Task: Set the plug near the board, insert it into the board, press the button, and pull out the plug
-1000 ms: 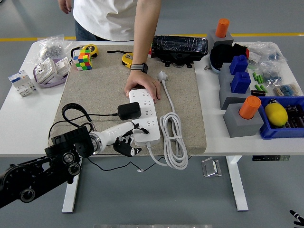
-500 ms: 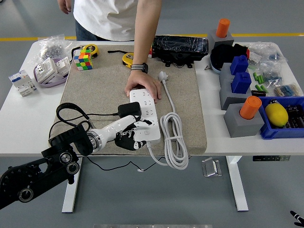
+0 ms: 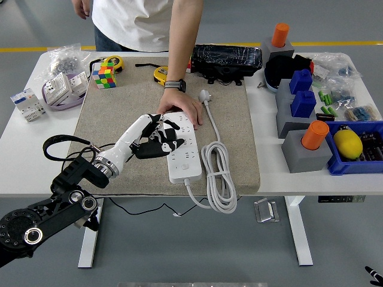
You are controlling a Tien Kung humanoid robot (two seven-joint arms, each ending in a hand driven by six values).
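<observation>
Reaching in from the lower left, the robot's left hand [image 3: 157, 136] sits over the near-left part of the white multi-socket power strip [image 3: 183, 146], its fingers above, not gripping, the black block-shaped plug adapter [image 3: 151, 149]. The adapter sits just at the strip's left edge, and whether its pins are seated in a socket cannot be told from this view. Its thin black cable [image 3: 63, 143] loops back over the left side of the beige felt mat [image 3: 114, 113].

To do this step well, I judge the hand should hold the adapter square to the strip's face, line the pins up over one socket and press straight down, not at a slant, so the strip does not skid. After that comes the strip's switch, the round button near its near end.

Beside the strip on its right lies its own coiled white cord [image 3: 219, 176], ending in a white plug [image 3: 206, 95] farther back on the mat.

At the strip's far end a person's hand [image 3: 182, 107] presses flat on it, steadying it.

Beyond, a colourful puzzle cube [image 3: 103, 76] rests at the mat's far-left corner. The right hand's fingertips show at the bottom right corner.
</observation>
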